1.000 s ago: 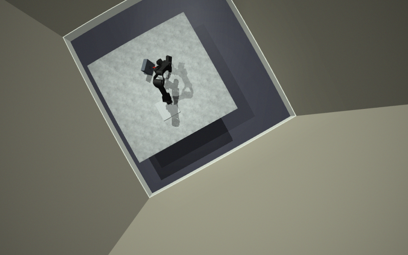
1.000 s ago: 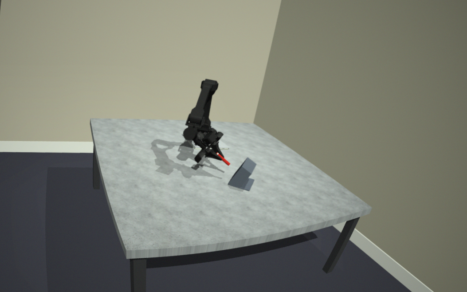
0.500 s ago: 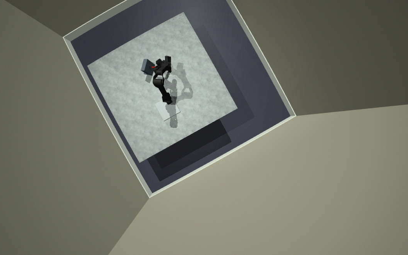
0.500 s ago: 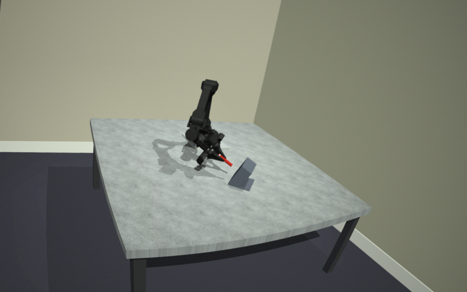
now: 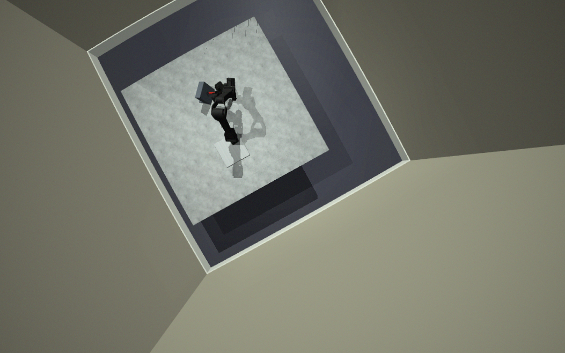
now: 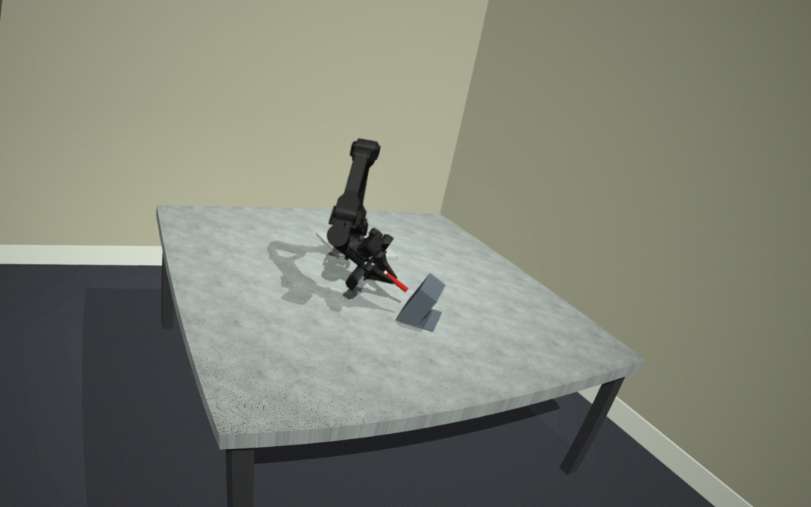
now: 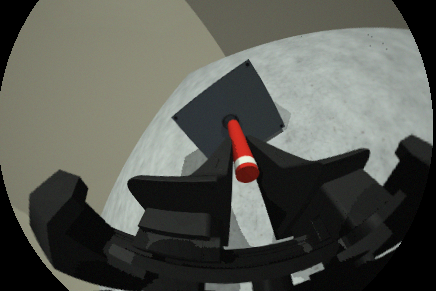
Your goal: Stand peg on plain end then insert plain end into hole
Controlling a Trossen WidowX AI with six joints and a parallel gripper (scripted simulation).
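Peg (image 5: 210, 93) (image 6: 396, 281) (image 7: 241, 140) aimed down at the panel's hole (image 7: 230, 121)
Top: the peg points from the end effector (image 5: 215, 93) (image 6: 392, 277) (image 7: 238, 140) toward the sloped panel (image 5: 202, 92) (image 6: 420, 300) (image 7: 215, 103). Exterior: clenched on the peg, the end effector tilts its plain end down, just short of the panel, above the counter (image 6: 307, 377). Wrist: the plain end overlaps the hole's edge in view; likely next, fine centring, then a push along the hole's direction.
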